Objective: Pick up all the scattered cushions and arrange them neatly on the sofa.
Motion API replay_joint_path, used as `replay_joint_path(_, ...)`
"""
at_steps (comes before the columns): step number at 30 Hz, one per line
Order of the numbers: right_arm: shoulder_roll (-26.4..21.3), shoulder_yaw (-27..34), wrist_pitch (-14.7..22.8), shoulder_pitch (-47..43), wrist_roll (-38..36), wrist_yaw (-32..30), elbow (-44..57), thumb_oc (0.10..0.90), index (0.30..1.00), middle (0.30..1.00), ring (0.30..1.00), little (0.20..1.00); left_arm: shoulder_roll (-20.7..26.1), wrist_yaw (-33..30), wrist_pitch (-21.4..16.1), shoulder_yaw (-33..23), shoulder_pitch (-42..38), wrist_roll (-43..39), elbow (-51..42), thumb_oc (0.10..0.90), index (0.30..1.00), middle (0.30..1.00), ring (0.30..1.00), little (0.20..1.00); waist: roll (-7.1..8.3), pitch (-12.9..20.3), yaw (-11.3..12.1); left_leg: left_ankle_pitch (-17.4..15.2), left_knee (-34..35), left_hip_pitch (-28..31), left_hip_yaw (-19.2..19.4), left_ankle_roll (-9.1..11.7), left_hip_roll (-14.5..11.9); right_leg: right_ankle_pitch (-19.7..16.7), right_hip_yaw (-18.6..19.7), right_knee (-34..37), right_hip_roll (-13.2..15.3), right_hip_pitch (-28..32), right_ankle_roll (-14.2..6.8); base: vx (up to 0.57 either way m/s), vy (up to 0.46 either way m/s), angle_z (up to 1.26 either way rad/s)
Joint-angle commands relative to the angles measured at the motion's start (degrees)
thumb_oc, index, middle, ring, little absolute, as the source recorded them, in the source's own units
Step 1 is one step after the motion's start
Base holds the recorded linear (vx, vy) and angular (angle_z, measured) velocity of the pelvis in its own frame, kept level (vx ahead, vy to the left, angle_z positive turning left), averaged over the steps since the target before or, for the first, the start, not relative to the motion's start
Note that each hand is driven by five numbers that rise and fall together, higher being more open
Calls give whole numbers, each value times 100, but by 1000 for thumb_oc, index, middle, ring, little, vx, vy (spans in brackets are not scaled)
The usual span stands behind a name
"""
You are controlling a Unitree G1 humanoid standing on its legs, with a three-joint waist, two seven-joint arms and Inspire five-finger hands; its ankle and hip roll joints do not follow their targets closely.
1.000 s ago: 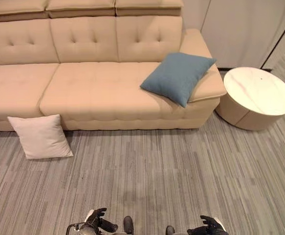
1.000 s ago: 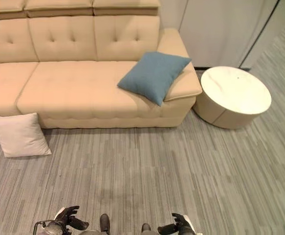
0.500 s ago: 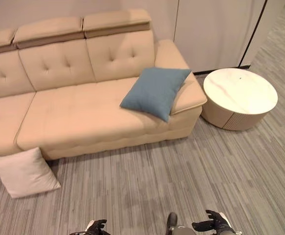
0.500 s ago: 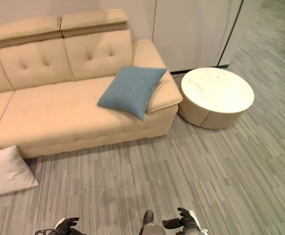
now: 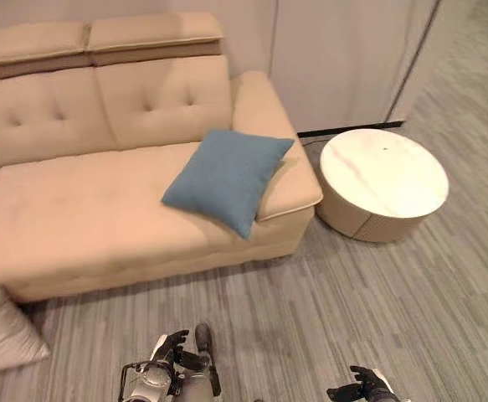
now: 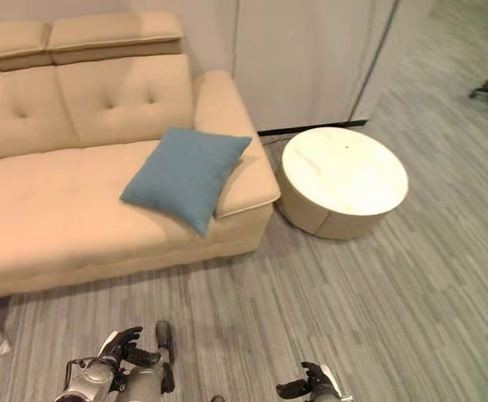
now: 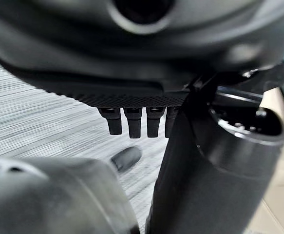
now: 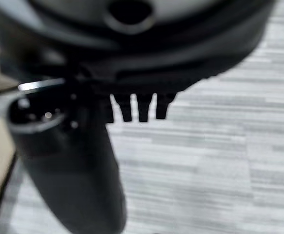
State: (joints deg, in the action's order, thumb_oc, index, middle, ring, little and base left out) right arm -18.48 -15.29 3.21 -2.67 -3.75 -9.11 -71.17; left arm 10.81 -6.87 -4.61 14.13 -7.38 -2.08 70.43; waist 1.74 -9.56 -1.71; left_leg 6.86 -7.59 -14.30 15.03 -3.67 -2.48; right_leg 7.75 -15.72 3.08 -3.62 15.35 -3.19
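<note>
On the grey floor at about nine o'clock lies the soft white square cushion [image 5: 1, 331], nearer the empty, loose-fingered left hand [image 5: 170, 347] than the empty, loose-fingered right hand [image 5: 362, 387].

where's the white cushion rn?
The white cushion lies on the floor at the left eye view's lower-left edge, against the sofa front.

Left hand [image 5: 170, 345] low in front, fingers relaxed and empty, right hand [image 5: 357, 387] likewise, fingers loosely spread
</note>
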Motion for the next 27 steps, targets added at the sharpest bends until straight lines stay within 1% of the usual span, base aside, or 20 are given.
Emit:
replay_joint_path(1, -15, 174, 90, 52, -31, -98, 191, 800, 900, 900, 900, 900, 276, -44, -3, 182, 215, 121, -32, 800, 900, 900, 900, 900, 101, 38, 236, -599, 36, 570, -331, 703, -173, -106, 280, -623, 976, -761, -312, 203, 192, 2)
replay_joint_path(2, 22, 162, 67, 48, 18, -67, 200, 800, 900, 900, 900, 900, 328, -38, 4, 150, 207, 112, -50, 800, 900, 900, 900, 900, 134, 99, 269, -764, 74, 707, -294, 570, -43, -142, 310, -930, 1092, -855, -428, 163, 180, 30)
replay_joint_path(4, 59, 150, 52, 14, 32, -41, 215, 800, 900, 900, 900, 900, 382, -33, 17, 139, 190, 119, -86, 800, 900, 900, 900, 900, 134, 84, 247, -872, 115, 839, -288, 441, 60, -321, 352, -1520, 1209, -1114, -524, 173, 217, 35)
replay_joint_path(6, 71, 178, 57, -5, 4, -20, 271, 800, 900, 900, 900, 900, 441, -37, 6, 111, 174, 139, -77, 800, 900, 900, 900, 900, 101, 62, 224, -972, 161, 968, -279, 352, 120, -477, 352, -1990, 1293, -1351, -606, 130, 167, 46)
replay_joint_path(7, 86, 172, 70, -12, -2, -19, 291, 800, 900, 900, 900, 900, 460, -30, -3, 110, 174, 136, -73, 800, 900, 900, 900, 900, 75, 58, 208, -987, 231, 1053, -274, 336, 148, -587, 296, -2111, 1334, -1468, -605, 139, 121, 55)
replay_joint_path(8, 83, 188, 69, -18, -12, -26, 299, 800, 900, 900, 900, 900, 470, -32, -4, 111, 169, 139, -73, 800, 900, 900, 900, 900, 60, 59, 187, -991, 296, 1130, -304, 333, 179, -600, 272, -2124, 1322, -1541, -590, 157, 95, 36)
replay_joint_path(10, 69, 191, 73, -32, -19, -29, 297, 800, 900, 900, 900, 900, 475, -26, -15, 139, 162, 166, -68, 800, 900, 900, 900, 900, -6, 46, 112, -981, 436, 1293, -382, 334, 218, -524, 270, -2019, 1193, -1742, -513, 140, 51, 15)
replay_joint_path(11, 67, 190, 73, -33, -19, -29, 297, 800, 900, 900, 900, 900, 473, -26, -15, 139, 162, 166, -67, 800, 900, 900, 900, 900, -7, 34, 105, -982, 442, 1309, -390, 336, 220, -515, 262, -2022, 1195, -1727, -512, 164, 13, 36)
replay_joint_path(12, 50, 200, 93, -39, -64, -37, 311, 800, 900, 900, 900, 900, 477, -6, -29, 162, 147, 186, -49, 800, 900, 900, 900, 900, -22, 10, 12, -967, 585, 1444, -453, 356, 260, -455, 265, -1703, 1022, -1881, -456, 148, -8, 49)
replay_joint_path(14, 42, 188, 88, -39, -89, -38, 309, 800, 900, 900, 900, 900, 464, 14, -23, 173, 137, 242, -7, 800, 900, 900, 900, 900, 0, -23, -50, -974, 703, 1594, -541, 370, 313, -540, 305, -1304, 903, -1923, -444, 166, -29, 51)
replay_joint_path(16, 41, 134, 80, -49, -63, -29, 343, 800, 900, 900, 900, 900, 455, 25, -21, 180, 146, 287, 48, 800, 900, 900, 900, 900, 25, -78, -123, -992, 842, 1778, -671, 380, 390, -773, 348, -1007, 785, -2235, -455, 148, -50, 46)
replay_joint_path(18, 34, 136, 81, -48, -53, -23, 355, 800, 900, 900, 900, 900, 459, 39, -29, 189, 136, 301, 52, 800, 900, 900, 900, 900, 22, -109, -154, -1008, 826, 1815, -727, 383, 409, -786, 370, -1004, 770, -2283, -470, 76, -29, 20)
replay_joint_path(19, 27, 151, 97, -35, -69, -26, 379, 800, 900, 900, 900, 900, 460, 51, -47, 197, 127, 314, 50, 800, 900, 900, 900, 900, 34, -122, -188, -1050, 780, 1830, -783, 385, 438, -785, 460, -964, 745, -2282, -483, 86, -51, 8)
replay_joint_path(20, 25, 151, 106, -10, -81, -17, 380, 800, 900, 900, 900, 900, 451, 57, -56, 221, 127, 348, 50, 800, 900, 900, 900, 900, 59, -98, -216, -1127, 732, 1846, -802, 384, 464, -767, 577, -876, 699, -2206, -446, 118, -75, 17)
replay_joint_path(21, 23, 162, 120, 40, -89, -2, 363, 800, 900, 900, 900, 900, 430, 70, -68, 241, 148, 383, 60, 800, 900, 900, 900, 900, 74, -69, -240, -1221, 608, 1852, -807, 406, 480, -756, 672, -797, 671, -2124, -393, 137, -86, 37)
replay_joint_path(22, 11, 187, 120, 85, -97, 9, 345, 800, 900, 900, 900, 900, 404, 101, -76, 257, 152, 377, 57, 800, 900, 900, 900, 900, 88, -62, -249, -1303, 378, 1817, -784, 465, 478, -749, 650, -709, 684, -2005, -353, 121, -85, 38)
replay_joint_path(23, -5, 198, 131, 88, -123, 7, 331, 800, 900, 900, 900, 900, 382, 103, -76, 269, 138, 357, 39, 800, 900, 900, 900, 900, 108, -67, -272, -1318, 62, 1710, -718, 566, 466, -745, 624, -604, 700, -1886, -316, 68, -94, 43)
replay_joint_path(25, -41, 186, 127, 62, -172, 6, 298, 800, 900, 900, 900, 900, 361, 110, -65, 320, 81, 315, -38, 800, 900, 900, 900, 900, 160, -137, -267, -1207, -799, 1300, -579, 726, 332, -742, 612, -516, 731, -1747, -210, 16, -69, 64)
replay_joint_path(26, -51, 175, 125, 49, -211, 21, 282, 800, 900, 900, 900, 900, 346, 115, -61, 330, 71, 288, -59, 800, 900, 900, 900, 900, 162, -145, -260, -1177, -1000, 1192, -525, 755, 263, -715, 596, -479, 724, -1692, -166, 31, -19, 92)
replay_joint_path(27, -53, 166, 119, 57, -223, 20, 259, 800, 900, 900, 900, 900, 340, 111, -54, 329, 66, 268, -62, 800, 900, 900, 900, 900, 172, -132, -265, -1177, -1054, 1138, -441, 754, 172, -677, 569, -444, 737, -1629, -147, 31, -3, 55)
